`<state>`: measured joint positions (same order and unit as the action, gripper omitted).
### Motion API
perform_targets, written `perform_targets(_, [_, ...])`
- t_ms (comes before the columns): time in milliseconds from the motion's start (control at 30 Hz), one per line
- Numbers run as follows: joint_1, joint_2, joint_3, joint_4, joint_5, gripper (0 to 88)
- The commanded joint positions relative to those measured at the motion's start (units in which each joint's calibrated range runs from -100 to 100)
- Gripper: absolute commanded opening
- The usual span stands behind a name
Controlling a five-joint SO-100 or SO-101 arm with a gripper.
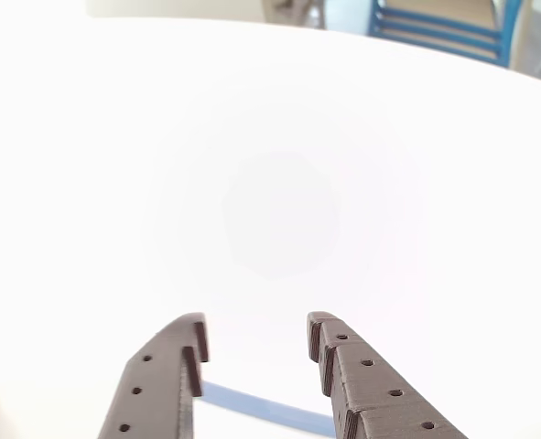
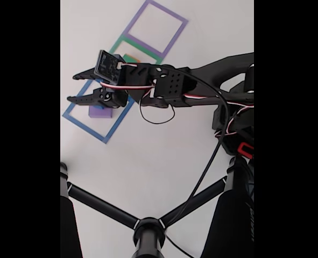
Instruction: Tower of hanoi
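Gripper spread wide, holding nothing, beyond the blue taped outline's left edge; purple block inside that outline, orange block partly hidden farther back; white table open around.

The claw hangs above the bare table.

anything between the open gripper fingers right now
No. In the other view the gripper is open with only bare white table and a strip of blue tape showing in the gap. In the fixed view the purple block sits lower, partly hidden.
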<state>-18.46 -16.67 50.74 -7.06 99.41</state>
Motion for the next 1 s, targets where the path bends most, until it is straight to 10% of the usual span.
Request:
perform_targets(0, [2.7,-12.4,-6.8,24.0,0.6,0.2])
perform_targets(500, [5.2,-28.7,-37.2,81.2,0.6,0.1])
perform_targets(967, [19.7,-31.6,-41.5,88.7,0.6,1.1])
